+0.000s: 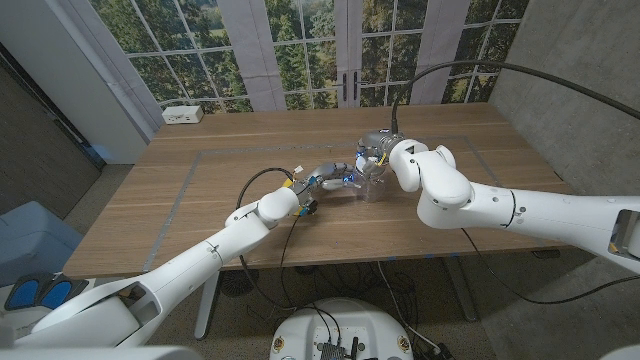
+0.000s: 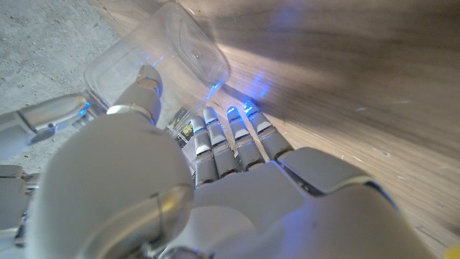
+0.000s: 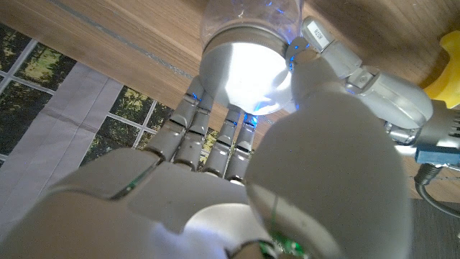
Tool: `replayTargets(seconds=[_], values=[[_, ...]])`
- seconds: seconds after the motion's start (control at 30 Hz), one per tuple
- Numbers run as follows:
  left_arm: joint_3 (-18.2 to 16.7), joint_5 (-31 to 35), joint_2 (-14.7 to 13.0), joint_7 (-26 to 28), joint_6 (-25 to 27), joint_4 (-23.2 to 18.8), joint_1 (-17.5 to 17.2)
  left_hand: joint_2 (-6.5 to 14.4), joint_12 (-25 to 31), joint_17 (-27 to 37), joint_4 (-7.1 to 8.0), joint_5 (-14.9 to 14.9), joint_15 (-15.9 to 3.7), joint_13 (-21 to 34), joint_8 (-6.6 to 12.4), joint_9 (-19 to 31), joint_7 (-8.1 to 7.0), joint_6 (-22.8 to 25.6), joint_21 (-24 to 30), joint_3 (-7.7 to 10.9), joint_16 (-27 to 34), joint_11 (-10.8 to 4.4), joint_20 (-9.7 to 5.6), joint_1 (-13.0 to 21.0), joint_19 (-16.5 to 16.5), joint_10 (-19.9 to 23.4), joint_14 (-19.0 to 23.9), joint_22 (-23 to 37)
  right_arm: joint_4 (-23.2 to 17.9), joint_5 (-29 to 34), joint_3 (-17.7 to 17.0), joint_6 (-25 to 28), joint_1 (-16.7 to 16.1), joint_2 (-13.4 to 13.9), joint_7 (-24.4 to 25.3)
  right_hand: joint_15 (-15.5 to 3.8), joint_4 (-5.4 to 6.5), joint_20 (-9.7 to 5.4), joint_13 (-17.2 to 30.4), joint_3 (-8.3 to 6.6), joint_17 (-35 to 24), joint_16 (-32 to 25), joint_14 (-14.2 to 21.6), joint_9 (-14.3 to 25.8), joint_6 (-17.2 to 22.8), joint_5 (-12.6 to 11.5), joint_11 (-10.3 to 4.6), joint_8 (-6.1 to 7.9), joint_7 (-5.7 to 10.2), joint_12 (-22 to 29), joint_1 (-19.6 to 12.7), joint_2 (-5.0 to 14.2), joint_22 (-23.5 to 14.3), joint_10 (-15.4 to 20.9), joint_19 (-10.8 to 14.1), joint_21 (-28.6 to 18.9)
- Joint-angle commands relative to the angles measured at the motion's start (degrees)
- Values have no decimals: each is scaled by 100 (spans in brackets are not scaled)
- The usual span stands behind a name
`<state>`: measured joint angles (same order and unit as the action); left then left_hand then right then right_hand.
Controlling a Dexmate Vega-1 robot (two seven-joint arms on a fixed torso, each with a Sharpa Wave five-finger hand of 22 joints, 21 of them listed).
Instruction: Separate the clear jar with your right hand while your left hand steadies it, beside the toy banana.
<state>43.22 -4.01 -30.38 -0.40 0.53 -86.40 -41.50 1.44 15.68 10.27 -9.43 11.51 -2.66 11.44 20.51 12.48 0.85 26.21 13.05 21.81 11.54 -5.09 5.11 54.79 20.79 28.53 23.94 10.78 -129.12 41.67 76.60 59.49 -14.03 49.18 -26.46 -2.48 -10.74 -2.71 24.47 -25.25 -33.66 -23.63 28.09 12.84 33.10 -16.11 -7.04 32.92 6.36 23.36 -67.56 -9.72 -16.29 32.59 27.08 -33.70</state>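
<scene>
The clear jar (image 1: 375, 186), smooth see-through plastic with a rounded body and a white lid (image 3: 253, 72), stands near the wooden table's (image 1: 200, 200) middle. The right hand (image 1: 385, 160) grips its lid from twelve o'clock; the left hand (image 1: 335, 178) holds its body at nine o'clock. A yellow toy banana (image 3: 445, 72) lies beside it.

Wide bare tabletop (image 1: 200, 200) to the robot's left of the jar (image 1: 375, 185), open for a pass. More bare wood beyond the jar toward the windows. Jar itself is boxed in: left robot hand (image 1: 335, 175) against one side, right robot hand (image 1: 385, 155) over the top at the lid (image 3: 251, 68). Right forearm blocks the right side. Black cable (image 1: 270, 185) loops over the left wrist. White box (image 1: 183, 115) sits at the far left edge, well apart. Banana (image 3: 447, 68) just beside the jar.
</scene>
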Motion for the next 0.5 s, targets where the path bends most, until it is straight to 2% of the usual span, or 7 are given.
replayTargets(seconds=[0.03,0.17,0.27,0.33,0.37,0.43,0.5], values=[[11,-49,8,-28,109,-75,11,47,-24,8,15,17,-388,19,-39,5,58,-10,-11,-40,-24,16,29,-66,12,7,-31,26,57,646,-1027,-719,-952,-63,-337,-1116,45,-986,-131,9,6,115,161,-149,3392,-245,-481,12,-326,-8,-2091,1895,-83,1845,-224,-337],[14,-64,10,-36,125,-78,17,48,-25,9,22,15,-392,18,-47,2,65,-3,-12,-50,-22,23,24,-83,11,12,-27,26,155,1061,-1156,-763,-1073,-204,-748,-1099,65,-939,-392,10,154,445,-77,-222,3527,-488,-489,-217,-301,-398,-2131,1849,-12,1732,-648,-524],[15,-88,12,-58,140,-77,24,47,-27,9,24,14,-391,18,-53,-1,62,-3,-12,-55,-20,24,27,-89,11,12,-25,27,208,1505,-1231,-729,-1222,-309,-964,-999,129,-619,-627,-97,386,937,-648,-211,3143,-840,-490,-742,85,-1011,-1916,1837,341,840,-1192,-511],[21,-92,10,-70,138,-74,30,48,-29,9,25,13,-396,18,-58,-2,60,-2,-12,-59,-23,25,26,-94,11,11,-31,27,244,1714,-1334,-713,-1329,-387,-1112,-742,251,-126,-689,-37,394,1166,-1405,-171,1882,-1115,-465,-1593,451,-1293,-1337,1812,585,-438,-1590,-417],[22,-90,12,-64,135,-72,29,48,-31,9,25,13,-402,18,-60,-3,58,-1,-12,-61,-23,23,25,-96,11,10,-32,27,247,1769,-1420,-734,-1413,-404,-1105,-573,282,53,-709,85,328,1113,-1539,-144,1257,-1145,-368,-1947,589,-1305,-1036,1709,623,-977,-1562,-396],[25,-98,8,-79,140,-75,33,49,-36,9,26,13,-394,17,-64,-5,61,2,-12,-64,-22,26,27,-100,10,2,-29,27,249,1832,-1592,-754,-1535,-458,-1202,-384,350,373,-752,434,265,1055,-1711,-119,501,-1005,-104,-2263,533,-1296,-536,1468,645,-1414,-1513,-333],[27,-92,7,-71,138,-75,33,50,-39,9,27,12,-395,17,-68,-6,62,3,-12,-66,-22,23,29,-103,9,-4,-30,27,249,1865,-1759,-775,-1640,-508,-1302,-121,380,744,-795,723,247,1036,-1929,-100,-502,-824,113,-2323,395,-1280,-124,1383,651,-1907,-1556,-185]])
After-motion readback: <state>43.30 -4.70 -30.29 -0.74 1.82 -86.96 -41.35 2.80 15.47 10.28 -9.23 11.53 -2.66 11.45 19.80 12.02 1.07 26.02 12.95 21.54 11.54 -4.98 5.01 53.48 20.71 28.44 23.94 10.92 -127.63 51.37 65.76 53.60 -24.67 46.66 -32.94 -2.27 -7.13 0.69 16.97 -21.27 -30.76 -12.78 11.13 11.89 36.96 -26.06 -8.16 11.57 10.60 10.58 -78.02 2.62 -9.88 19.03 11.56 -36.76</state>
